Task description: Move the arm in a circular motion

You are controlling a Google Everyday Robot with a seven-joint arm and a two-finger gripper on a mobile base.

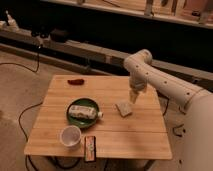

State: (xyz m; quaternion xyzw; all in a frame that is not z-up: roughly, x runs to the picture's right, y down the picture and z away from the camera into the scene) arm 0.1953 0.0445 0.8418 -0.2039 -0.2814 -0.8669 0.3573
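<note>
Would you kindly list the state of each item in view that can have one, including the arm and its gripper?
arm: elbow raised, reaching in from the right over the table.
gripper: pointing down, above the table's right side near the sponge.
green plate: holds a bottle lying on its side.
white cup: upright.
snack bar: lying flat at the front edge.
red item: lying at the back-left corner.

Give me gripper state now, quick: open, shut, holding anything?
Gripper: cannot be told; the narrow pale tip of the large white jointed arm hangs over the light wooden slatted table, holding nothing visible.
</note>
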